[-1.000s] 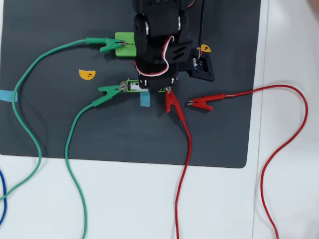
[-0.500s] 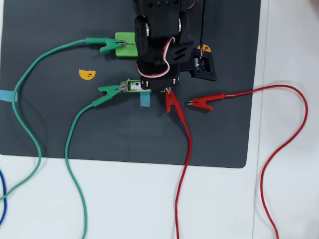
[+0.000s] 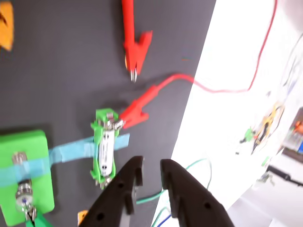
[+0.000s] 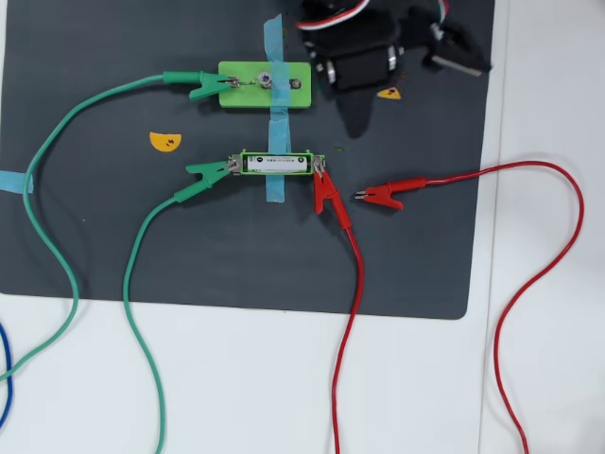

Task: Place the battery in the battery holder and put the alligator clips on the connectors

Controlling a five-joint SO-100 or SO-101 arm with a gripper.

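On the dark mat, the battery sits in its holder. Pincer hangs empty, slightly apart. One red clip lies loose; grabbing it could tug wires off.

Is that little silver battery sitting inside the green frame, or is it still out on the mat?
In. The battery lies lengthwise inside the battery holder in the overhead view, and the wrist view shows it seated between the frame's ends.

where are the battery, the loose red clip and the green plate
battery [image 4: 277,164], overhead view, middle of its body
loose red clip [image 4: 382,196], overhead view, its red sleeve
green plate [image 4: 236,83], overhead view, bare left part
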